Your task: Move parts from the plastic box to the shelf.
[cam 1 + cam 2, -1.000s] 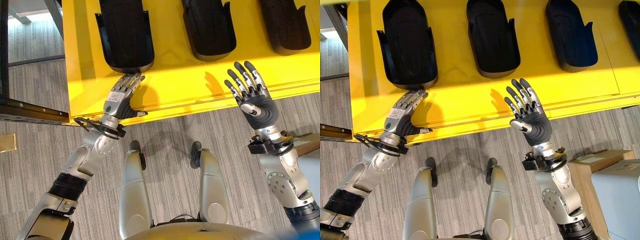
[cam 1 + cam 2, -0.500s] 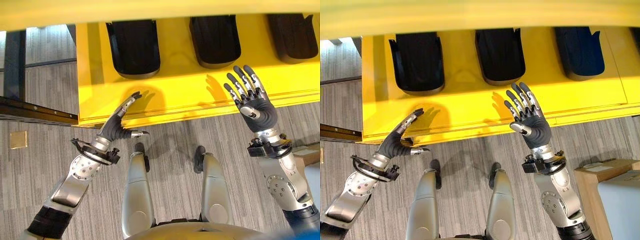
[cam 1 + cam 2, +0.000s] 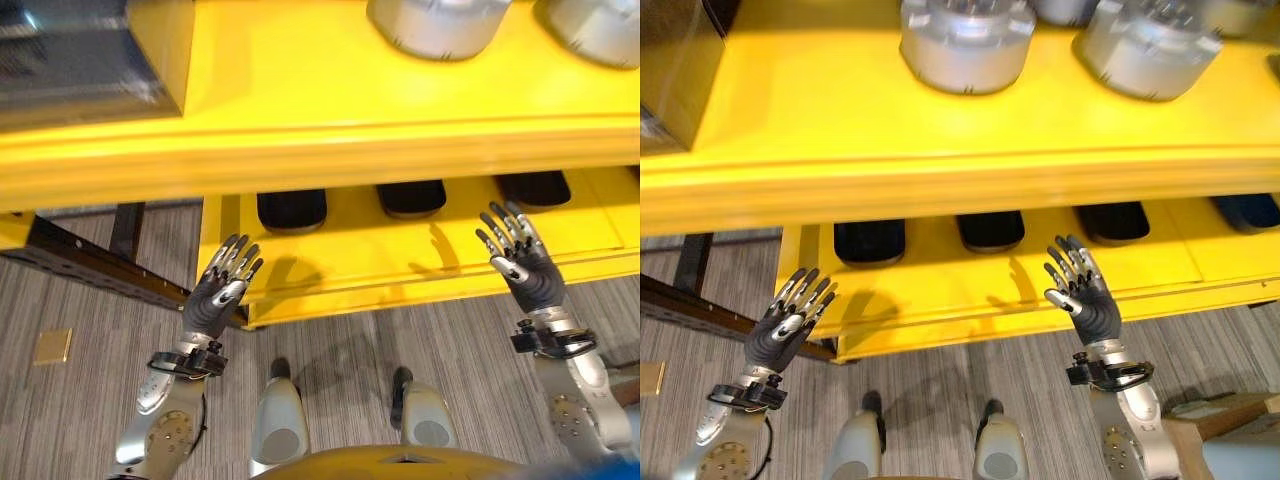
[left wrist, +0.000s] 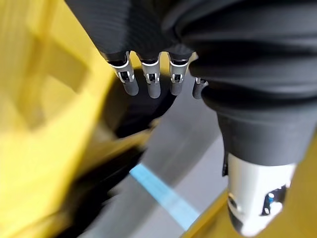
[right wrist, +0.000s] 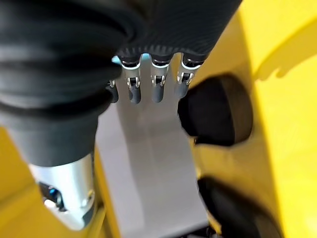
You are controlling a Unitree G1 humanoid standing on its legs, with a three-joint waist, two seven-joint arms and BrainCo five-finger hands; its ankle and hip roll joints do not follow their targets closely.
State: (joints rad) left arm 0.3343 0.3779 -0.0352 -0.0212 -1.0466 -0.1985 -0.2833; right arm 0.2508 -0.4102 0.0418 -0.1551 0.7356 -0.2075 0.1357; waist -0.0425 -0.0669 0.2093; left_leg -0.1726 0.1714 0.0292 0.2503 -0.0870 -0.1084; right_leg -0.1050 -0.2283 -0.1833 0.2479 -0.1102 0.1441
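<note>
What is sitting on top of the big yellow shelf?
Round silver metal parts stand on the upper yellow shelf board; its edge covers the backs of the black moulded parts on the lower board.

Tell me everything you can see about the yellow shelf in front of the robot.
The yellow shelf looks like smooth painted metal, with two levels and a thick front edge. The upper level carries round silver metal parts; the lower level holds a row of black moulded parts set back under it. Both hands, the left hand and the right hand, are raised open in front of the lower level, touching nothing.
</note>
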